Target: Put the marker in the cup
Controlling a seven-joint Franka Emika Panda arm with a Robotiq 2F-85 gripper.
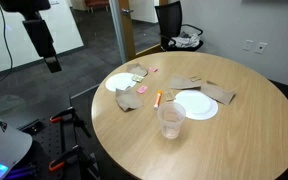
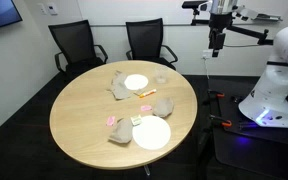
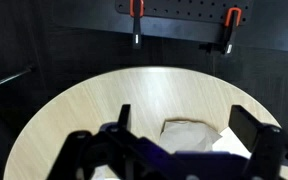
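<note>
The clear cup stands upright near the edge of the round wooden table; it also shows in an exterior view. The orange marker lies flat on the table beside a white plate, a little way from the cup, and shows in an exterior view. My gripper hangs high in the air beyond the table's edge, well away from both. In the wrist view its fingers are spread wide and hold nothing.
A second white plate and several crumpled brown napkins lie on the table, with two small pink scraps. Two black chairs stand beyond the table. A pale shape sits low in the wrist view; I cannot tell what it is.
</note>
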